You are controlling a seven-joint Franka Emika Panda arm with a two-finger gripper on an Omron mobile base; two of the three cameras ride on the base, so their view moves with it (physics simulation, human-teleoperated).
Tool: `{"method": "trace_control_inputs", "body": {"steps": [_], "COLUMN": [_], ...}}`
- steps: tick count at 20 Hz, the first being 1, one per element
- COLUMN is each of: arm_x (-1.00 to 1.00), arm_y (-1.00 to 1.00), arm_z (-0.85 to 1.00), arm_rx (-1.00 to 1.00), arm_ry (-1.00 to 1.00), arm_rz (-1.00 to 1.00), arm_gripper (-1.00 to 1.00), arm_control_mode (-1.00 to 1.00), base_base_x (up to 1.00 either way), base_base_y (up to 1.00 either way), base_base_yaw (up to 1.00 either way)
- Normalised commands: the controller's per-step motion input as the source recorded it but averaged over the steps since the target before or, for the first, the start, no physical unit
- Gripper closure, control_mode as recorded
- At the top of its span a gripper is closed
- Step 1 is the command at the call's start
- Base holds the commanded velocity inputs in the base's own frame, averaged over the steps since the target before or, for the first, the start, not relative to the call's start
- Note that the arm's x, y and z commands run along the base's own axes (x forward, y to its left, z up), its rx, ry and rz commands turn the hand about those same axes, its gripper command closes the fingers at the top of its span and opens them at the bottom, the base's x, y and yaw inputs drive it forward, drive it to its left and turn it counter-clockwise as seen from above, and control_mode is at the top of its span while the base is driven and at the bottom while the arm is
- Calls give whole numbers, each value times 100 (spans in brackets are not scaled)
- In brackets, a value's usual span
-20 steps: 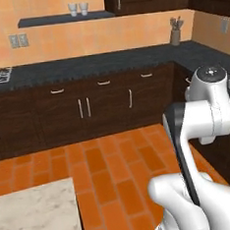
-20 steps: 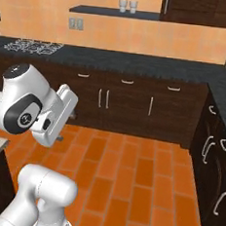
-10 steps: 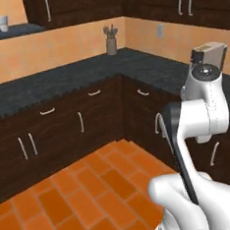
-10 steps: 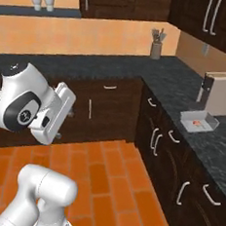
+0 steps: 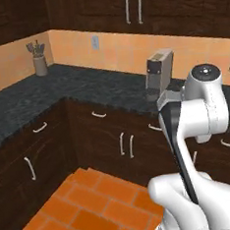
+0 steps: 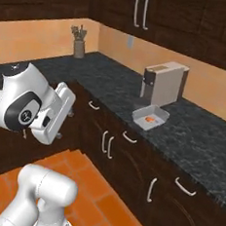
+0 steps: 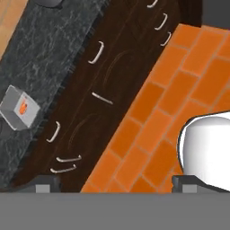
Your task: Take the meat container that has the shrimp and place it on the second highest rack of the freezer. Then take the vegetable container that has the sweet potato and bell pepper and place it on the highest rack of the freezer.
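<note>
In the hand view I am seeing the meat container (image 7: 19,108) at the left edge, sitting on the dark speckled bench (image 7: 45,54) with the shrimp (image 7: 24,106) inside, and to its right the dark cabinet fronts (image 7: 112,85) and the orange brick floor (image 7: 152,112). My claw (image 7: 111,184) is hanging at the bottom centre over cabinets and floor, its tips spread wide and holding nothing. In the right base view the meat container (image 6: 150,117) is resting right of centre, just in front of a beige coffee machine (image 6: 164,82).
</note>
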Motion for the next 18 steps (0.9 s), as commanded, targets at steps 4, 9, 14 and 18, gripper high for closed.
{"method": "trace_control_inputs", "body": {"steps": [4, 9, 14, 18], "arm_x": [0, 0, 0, 0], "arm_y": [0, 0, 0, 0], "arm_z": [0, 0, 0, 0], "arm_rx": [0, 0, 0, 0], "arm_ry": [0, 0, 0, 0], "arm_rz": [0, 0, 0, 0], "arm_gripper": [-100, -100, -100, -100], "arm_control_mode": [100, 100, 100, 100], "base_base_x": [100, 94, 79, 100], "base_base_y": [86, 91, 66, 21], "base_base_yaw": [-68, -70, -81, -48]}}
